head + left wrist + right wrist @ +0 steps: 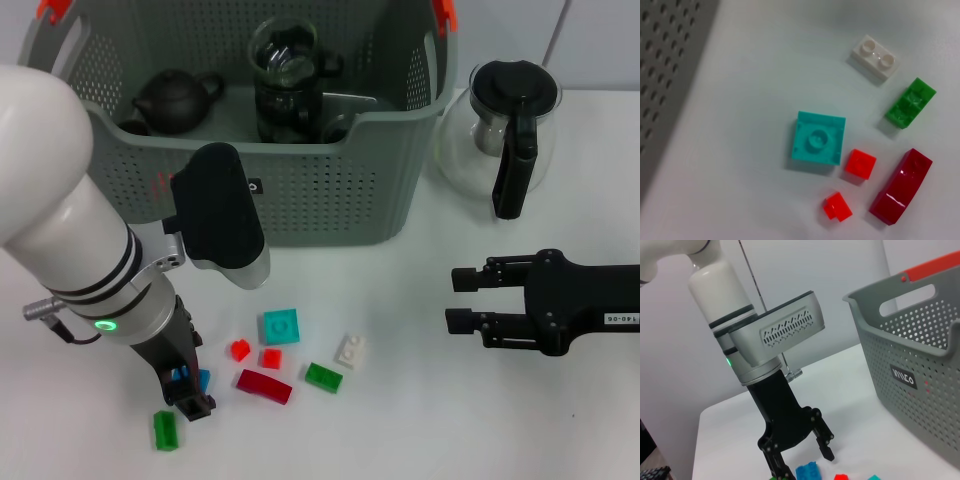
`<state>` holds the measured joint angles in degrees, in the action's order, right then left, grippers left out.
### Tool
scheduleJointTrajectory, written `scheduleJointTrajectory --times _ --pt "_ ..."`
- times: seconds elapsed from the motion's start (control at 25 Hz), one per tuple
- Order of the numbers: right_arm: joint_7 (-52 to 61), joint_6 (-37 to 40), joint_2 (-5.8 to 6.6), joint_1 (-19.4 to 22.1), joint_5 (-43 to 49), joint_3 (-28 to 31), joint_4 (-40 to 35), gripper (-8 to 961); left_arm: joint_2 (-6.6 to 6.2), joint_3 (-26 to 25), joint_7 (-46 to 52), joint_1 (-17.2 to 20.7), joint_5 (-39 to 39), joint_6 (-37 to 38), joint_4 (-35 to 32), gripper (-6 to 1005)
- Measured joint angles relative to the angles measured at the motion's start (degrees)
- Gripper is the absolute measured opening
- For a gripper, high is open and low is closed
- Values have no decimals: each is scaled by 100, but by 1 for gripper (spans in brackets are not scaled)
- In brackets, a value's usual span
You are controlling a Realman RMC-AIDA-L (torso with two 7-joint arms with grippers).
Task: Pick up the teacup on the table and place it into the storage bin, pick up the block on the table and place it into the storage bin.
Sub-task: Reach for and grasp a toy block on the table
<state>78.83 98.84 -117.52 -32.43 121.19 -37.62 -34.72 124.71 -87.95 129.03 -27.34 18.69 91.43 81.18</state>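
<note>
Left tool [188,392] is down at the surface [420,420], jaws spread around a small blue block [198,379], not yet pinched. The block looks light, rigid, slick plastic; best taken across its flat sides. Right tool [458,300] idles open, well apart; storage bin [330,195] sits behind the blocks.

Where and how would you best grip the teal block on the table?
Take the teal block across two opposite flat sides, coming straight down from above. It is a low square lying flat, stud up, so its top gives no purchase. Its walls are free, though the small red block sits close to one corner. This is a judgement.
</note>
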Motion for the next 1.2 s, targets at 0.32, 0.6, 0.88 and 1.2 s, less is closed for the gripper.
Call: scheduleJointTrajectory --times 0.32,0.6,0.88,1.2 --pt "1 18 1 19 0 0 0 593 -13 6 110 -64 -152 -150 -76 736" --pt "0 37 1 29 0 0 0 593 -17 7 199 -89 -339 -159 -9 732" --pt "0 37 1 41 0 0 0 592 -26 -38 271 -104 -457 -186 84 729" --pt "0 38 8 71 0 0 0 592 0 133 400 -59 -424 -122 134 725"
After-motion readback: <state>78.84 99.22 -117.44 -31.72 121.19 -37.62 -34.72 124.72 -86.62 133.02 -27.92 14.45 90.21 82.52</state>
